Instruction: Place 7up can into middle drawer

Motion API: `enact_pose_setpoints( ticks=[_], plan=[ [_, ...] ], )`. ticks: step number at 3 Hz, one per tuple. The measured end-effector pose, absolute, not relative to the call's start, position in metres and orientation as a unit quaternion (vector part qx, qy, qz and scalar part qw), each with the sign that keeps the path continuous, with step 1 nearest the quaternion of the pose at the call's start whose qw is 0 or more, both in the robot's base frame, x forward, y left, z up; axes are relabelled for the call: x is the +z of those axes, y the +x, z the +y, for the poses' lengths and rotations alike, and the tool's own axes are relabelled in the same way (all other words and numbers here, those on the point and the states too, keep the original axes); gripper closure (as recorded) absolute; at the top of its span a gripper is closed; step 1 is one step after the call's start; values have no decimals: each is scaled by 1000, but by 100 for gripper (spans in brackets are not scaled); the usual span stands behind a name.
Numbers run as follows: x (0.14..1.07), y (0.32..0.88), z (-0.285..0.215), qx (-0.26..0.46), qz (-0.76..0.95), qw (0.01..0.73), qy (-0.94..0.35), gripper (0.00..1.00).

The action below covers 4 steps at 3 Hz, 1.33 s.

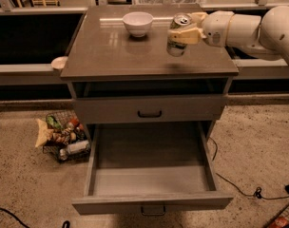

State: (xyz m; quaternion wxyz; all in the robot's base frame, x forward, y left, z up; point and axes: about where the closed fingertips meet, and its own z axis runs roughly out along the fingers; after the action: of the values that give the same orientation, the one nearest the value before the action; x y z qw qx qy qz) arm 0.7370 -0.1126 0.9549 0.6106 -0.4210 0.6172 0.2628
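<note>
The 7up can [178, 36], pale white-green with a silver top, hangs tilted a little above the cabinet top [111, 51], right of centre. My gripper [188, 28] reaches in from the right and is shut on the can near its top. The middle drawer [151, 179] is pulled wide open below, a shallow grey box with a small dark handle on its front. The upper drawer front [149, 109] with a black bar handle is closed.
A white bowl [138, 23] stands on the cabinet top at the back, left of the can. A wire basket of snacks [63, 137] sits on the floor left of the cabinet. Cables [249, 189] lie on the floor at the right.
</note>
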Motion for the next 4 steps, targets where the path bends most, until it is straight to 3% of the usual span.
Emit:
enact_pose_setpoints(
  ticks=[1,2,4],
  plan=[
    [951,720,-96,293,604,594,-443,100],
    [955,684,-82,266,600,578,-484,100],
    [865,611,-34,295,646,485,-510,100]
  ],
)
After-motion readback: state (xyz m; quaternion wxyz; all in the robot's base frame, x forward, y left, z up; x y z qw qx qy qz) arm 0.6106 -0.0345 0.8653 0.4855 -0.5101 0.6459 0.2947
